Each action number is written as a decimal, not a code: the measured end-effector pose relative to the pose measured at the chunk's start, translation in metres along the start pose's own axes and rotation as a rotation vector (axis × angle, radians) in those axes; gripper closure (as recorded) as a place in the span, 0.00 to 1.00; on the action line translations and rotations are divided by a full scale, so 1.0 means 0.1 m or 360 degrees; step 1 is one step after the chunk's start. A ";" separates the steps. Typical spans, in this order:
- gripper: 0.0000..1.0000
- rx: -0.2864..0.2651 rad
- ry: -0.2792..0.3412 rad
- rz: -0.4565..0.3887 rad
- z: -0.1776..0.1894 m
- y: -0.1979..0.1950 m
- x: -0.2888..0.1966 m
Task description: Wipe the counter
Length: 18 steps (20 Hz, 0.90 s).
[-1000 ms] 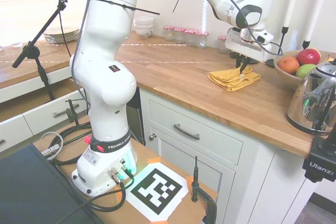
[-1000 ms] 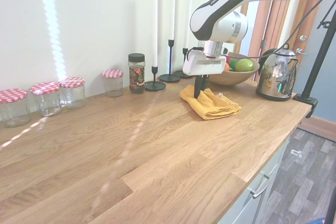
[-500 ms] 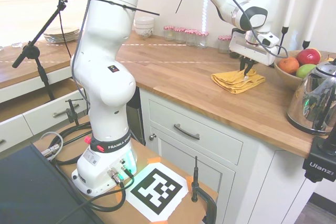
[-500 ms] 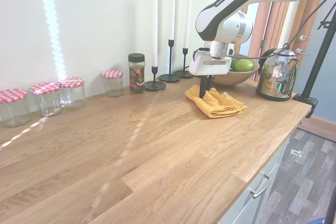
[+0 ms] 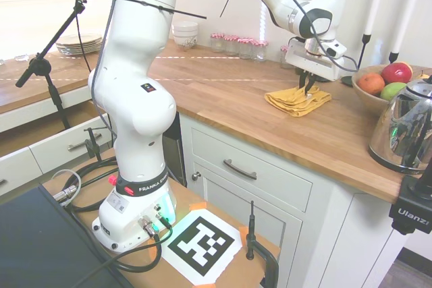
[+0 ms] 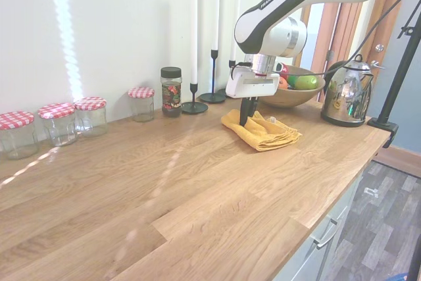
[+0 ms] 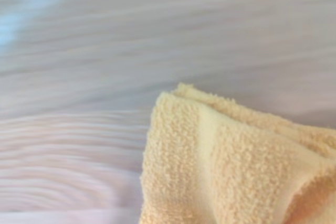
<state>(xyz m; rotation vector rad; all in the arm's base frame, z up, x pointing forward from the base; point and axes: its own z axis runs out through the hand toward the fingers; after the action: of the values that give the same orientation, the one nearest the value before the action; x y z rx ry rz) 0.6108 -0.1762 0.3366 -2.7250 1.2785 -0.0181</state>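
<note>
A folded yellow cloth (image 5: 298, 100) (image 6: 263, 132) lies on the warm-brown wooden counter (image 5: 223, 92) (image 6: 164, 189), close to its right end. My gripper (image 5: 308, 88) (image 6: 246, 117) points straight down and is shut on the cloth's upper fold, pressing it against the wood. The wrist view shows a corner of the same cloth (image 7: 231, 166) on blurred wood grain (image 7: 105, 51).
A fruit bowl (image 5: 376, 92) (image 6: 296, 91) and a steel kettle (image 5: 406, 128) (image 6: 347, 93) stand just beyond the cloth. Candlesticks (image 6: 195, 44), a spice jar (image 6: 171, 91) and several red-lidded jars (image 6: 59, 123) line the wall. Plates (image 5: 79, 45) and stacked bowls (image 5: 185, 34) sit further along.
My gripper dragged the cloth along the counter toward the fruit bowl, then back away from it, toward the jars. It stayed shut on the cloth throughout.
</note>
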 end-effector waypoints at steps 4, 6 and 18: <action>1.00 -0.0006 0.0010 -0.0026 0.04 -0.29 -0.21; 1.00 -0.0013 0.0017 -0.0035 0.06 -0.41 -0.33; 1.00 -0.0050 0.0062 -0.0098 0.21 -1.19 -1.16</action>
<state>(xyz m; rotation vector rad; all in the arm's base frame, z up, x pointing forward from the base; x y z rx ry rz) 0.6287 -0.0096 0.3355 -2.8032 1.2142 -0.0580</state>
